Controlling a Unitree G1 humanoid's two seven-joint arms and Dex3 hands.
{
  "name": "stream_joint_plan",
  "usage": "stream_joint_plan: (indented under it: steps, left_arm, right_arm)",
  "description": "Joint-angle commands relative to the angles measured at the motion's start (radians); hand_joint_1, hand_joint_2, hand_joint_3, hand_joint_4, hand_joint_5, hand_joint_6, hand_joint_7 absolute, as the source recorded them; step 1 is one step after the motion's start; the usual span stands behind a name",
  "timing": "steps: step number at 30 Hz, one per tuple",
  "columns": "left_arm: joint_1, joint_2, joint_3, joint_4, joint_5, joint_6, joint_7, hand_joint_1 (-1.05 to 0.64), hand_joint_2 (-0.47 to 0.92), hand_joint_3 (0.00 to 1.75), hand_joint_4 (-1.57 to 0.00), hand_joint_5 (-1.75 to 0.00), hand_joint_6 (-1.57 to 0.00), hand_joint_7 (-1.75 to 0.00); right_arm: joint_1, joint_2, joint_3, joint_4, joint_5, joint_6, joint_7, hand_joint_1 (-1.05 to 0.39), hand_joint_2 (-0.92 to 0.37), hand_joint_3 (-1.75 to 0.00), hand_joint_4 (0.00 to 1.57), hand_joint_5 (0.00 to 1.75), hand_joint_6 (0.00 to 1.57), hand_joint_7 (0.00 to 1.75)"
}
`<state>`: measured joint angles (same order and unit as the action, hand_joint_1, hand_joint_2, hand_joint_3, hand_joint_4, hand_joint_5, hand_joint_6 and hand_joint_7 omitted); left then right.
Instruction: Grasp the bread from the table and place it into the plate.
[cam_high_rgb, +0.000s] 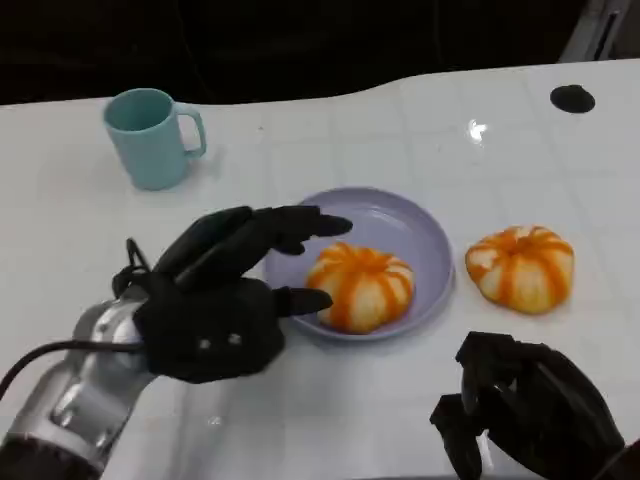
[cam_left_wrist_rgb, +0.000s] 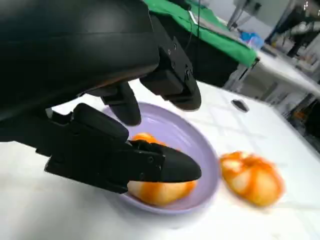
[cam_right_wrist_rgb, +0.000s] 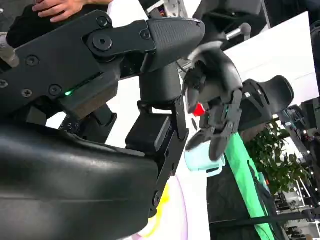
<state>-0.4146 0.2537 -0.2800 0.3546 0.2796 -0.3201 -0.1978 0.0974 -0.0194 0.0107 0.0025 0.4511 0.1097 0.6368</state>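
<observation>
Bread (cam_high_rgb: 360, 285) is sitting in the lilac plate (cam_high_rgb: 425, 235), toward the plate's near-left side, with no writing or logos readable on anything. Left robot hand (cam_high_rgb: 225, 295) is hovering just beside the plate's left rim, fingers spread and reaching over the rim, holding nothing; one fingertip is lying very close to the bread, though I can't quite tell if it's touching. From the left wrist view the bread (cam_left_wrist_rgb: 160, 187) is sitting just under those fingers (cam_left_wrist_rgb: 165, 167). Right robot hand (cam_high_rgb: 525, 405) is hanging low at the table's near edge, fingers curled in on nothing. A second bun (cam_high_rgb: 520, 265) is lying on the white table (cam_high_rgb: 400, 400) just right of the plate, and a teal mug (cam_high_rgb: 152, 135) is standing well apart at the far left, leaving open table between them.
</observation>
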Motion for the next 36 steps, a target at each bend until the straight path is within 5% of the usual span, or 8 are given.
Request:
stream_joint_plan:
  steps: [1, 5, 8, 19, 36]
  left_arm:
    - [0.077, -0.057, 0.084, -0.008, -0.213, -0.058, -0.072, -0.54, 0.92, 0.2, -0.41, -1.61, -0.39, -1.28]
    - [0.143, -0.091, 0.128, -0.048, -0.35, -0.051, -0.14, -0.53, 0.92, 0.23, -0.47, -1.74, -0.36, -1.62]
    - [0.221, -0.101, 0.143, -0.144, -0.401, 0.029, -0.156, -0.6, 0.92, 0.23, -0.53, -1.75, -0.37, -1.73]
    - [0.524, -0.153, 0.152, -0.463, -0.604, 0.277, -0.184, -0.6, 0.92, 0.38, -0.77, -1.75, -0.53, -1.75]
    - [0.639, -0.242, 0.142, -0.482, -0.747, 0.385, -0.267, -0.6, 0.92, 0.37, -0.92, -1.75, -0.65, -1.75]
  right_arm:
    - [0.004, -0.013, -0.006, -0.011, 0.009, 0.0, 0.0, -0.94, -0.72, -0.39, 1.23, 1.55, 1.06, 1.41]
    - [0.004, -0.011, -0.005, -0.011, 0.009, -0.004, 0.001, -0.94, -0.72, -0.38, 1.24, 1.54, 1.06, 1.4]
    - [0.005, -0.01, -0.005, -0.015, 0.01, 0.002, -0.003, -0.94, -0.72, -0.38, 1.24, 1.53, 1.06, 1.4]
    - [0.005, -0.012, 0.0, -0.034, 0.003, 0.018, -0.012, -0.95, -0.73, -0.37, 1.24, 1.54, 1.07, 1.4]
    - [0.004, -0.016, -0.009, -0.027, 0.008, 0.01, -0.005, -0.93, -0.72, -0.39, 1.23, 1.54, 1.07, 1.4]
